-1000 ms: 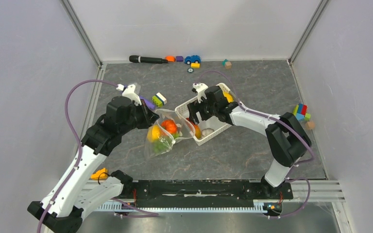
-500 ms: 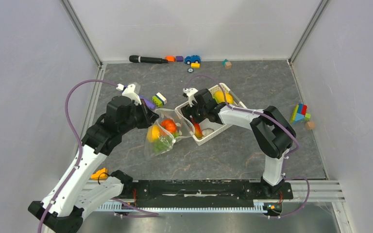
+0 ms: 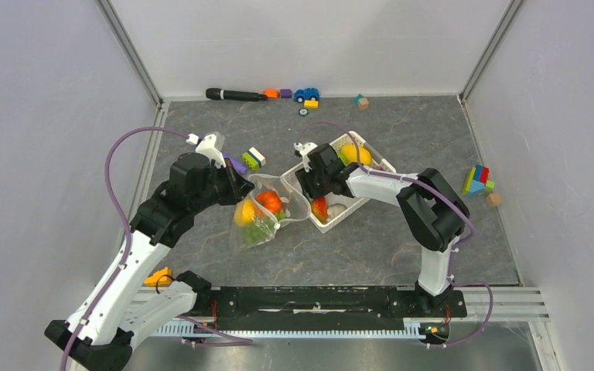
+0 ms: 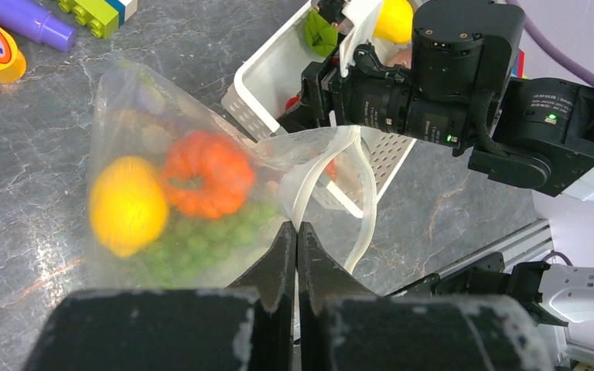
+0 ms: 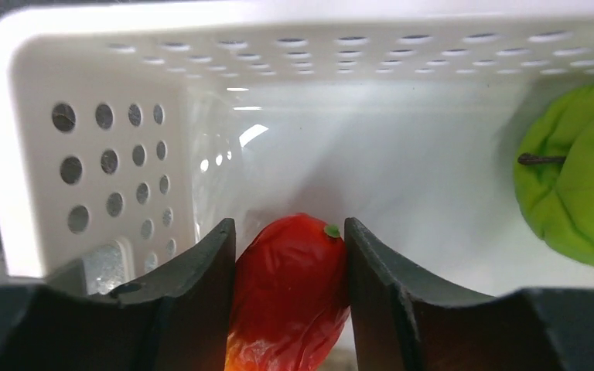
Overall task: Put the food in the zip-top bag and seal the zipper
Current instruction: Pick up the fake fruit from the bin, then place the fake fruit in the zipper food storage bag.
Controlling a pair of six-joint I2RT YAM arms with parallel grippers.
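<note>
My left gripper (image 4: 296,232) is shut on the mouth edge of the clear zip-top bag (image 4: 124,100) and holds it open beside the white basket (image 3: 360,199). The zipper strip (image 4: 367,209) loops next to my fingertips. Inside the bag lie an orange pumpkin (image 4: 205,174), a yellow fruit (image 4: 128,205) and green grapes (image 4: 201,247). My right gripper (image 5: 290,255) is down inside the basket (image 5: 116,154), its jaws closed against both sides of a red-and-yellow mango (image 5: 290,294). A green fruit (image 5: 576,178) lies to its right. A yellow fruit (image 3: 356,154) sits at the basket's far end.
A green-and-white block (image 3: 253,159) and a purple piece (image 3: 236,164) lie behind the bag. A black microphone (image 3: 234,95), toy car (image 3: 306,94) and small blocks line the back wall. Coloured blocks (image 3: 478,179) sit at the right edge.
My right gripper moved down into the near-left end of the basket and now sits around the red mango. The left gripper and bag have not moved.
</note>
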